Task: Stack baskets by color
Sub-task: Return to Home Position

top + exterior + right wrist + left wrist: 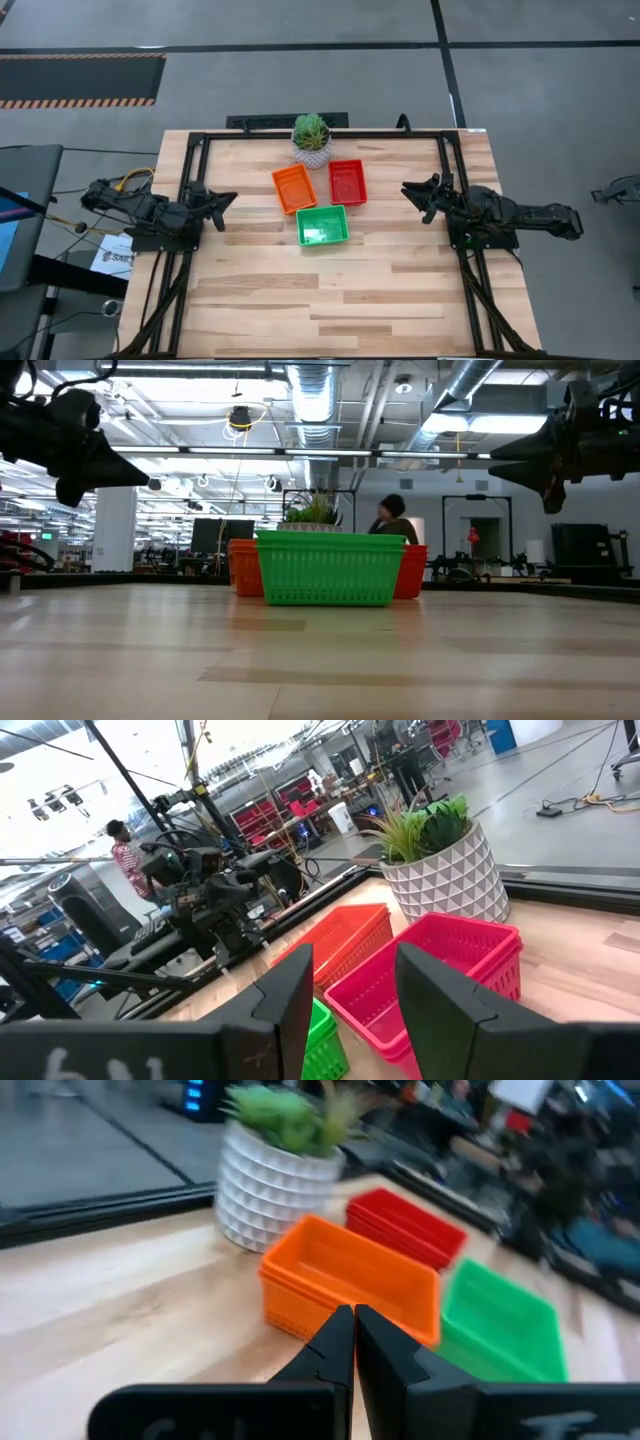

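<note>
High view: three piles of baskets sit close together on the tabletop (330,300), in its back half, midway between the left and right edges. The orange pile (294,188) and the red pile (347,182) lie side by side, orange nearer the left edge. Both are just in front of a potted plant (311,140) that stands at the middle of the back edge. The green pile (322,225) lies just in front of those two, across the gap between them. Each pile is of one colour only. Layered rims show on the orange and red piles in the wrist views. The count per pile appears to be more than one, but it cannot be fixed with certainty.

Left claw (222,203): held near the left edge of the tabletop, pointing at the piles. It is well apart from the orange pile, which is the nearest to it. Its fingers (335,1345) are pressed together with nothing between them.

Right claw (412,190): held near the right edge, pointing toward the red pile and well apart from it. Its fingers (290,1000) are spread and hold nothing.

Low view: both claws hang clear of the wood, higher than the basket rims. A person (392,518) shows in the room behind the red pile.
</note>
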Motion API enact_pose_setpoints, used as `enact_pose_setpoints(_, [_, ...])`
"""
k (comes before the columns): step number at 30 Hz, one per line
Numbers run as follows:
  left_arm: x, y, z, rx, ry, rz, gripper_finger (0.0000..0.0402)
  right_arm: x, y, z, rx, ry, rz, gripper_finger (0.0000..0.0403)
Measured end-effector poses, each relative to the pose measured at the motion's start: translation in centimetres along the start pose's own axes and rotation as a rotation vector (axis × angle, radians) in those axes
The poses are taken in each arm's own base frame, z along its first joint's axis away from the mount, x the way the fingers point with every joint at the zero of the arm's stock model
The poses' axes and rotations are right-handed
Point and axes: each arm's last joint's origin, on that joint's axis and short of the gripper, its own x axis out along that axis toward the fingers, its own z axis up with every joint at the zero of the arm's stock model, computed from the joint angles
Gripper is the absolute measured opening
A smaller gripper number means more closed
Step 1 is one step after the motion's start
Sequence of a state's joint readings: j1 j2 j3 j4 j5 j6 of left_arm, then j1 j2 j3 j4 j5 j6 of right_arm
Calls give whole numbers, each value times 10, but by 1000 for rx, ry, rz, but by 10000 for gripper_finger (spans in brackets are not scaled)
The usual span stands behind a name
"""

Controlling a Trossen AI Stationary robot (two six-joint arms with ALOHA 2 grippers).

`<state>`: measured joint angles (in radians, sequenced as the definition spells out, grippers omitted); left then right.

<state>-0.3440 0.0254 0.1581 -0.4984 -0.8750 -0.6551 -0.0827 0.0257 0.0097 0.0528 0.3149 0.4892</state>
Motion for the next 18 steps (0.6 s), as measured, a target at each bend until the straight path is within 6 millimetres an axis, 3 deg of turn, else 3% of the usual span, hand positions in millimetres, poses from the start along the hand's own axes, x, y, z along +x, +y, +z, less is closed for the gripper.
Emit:
enact_pose_setpoints(7, [-3,-8,-6,230,157,-267,0,0,0,0,0,0,0,163])
enact_pose_setpoints(13, [-9,-18,-13,346,326,-674,0,0,0,0,0,0,0,163])
enact_pose_setpoints(16, [-9,-26,-14,302,275,-878,0,0,0,0,0,0,0,163])
enact_pose_setpoints(18, [-8,-34,-10,199,112,-981,0,0,0,0,0,0,0,163])
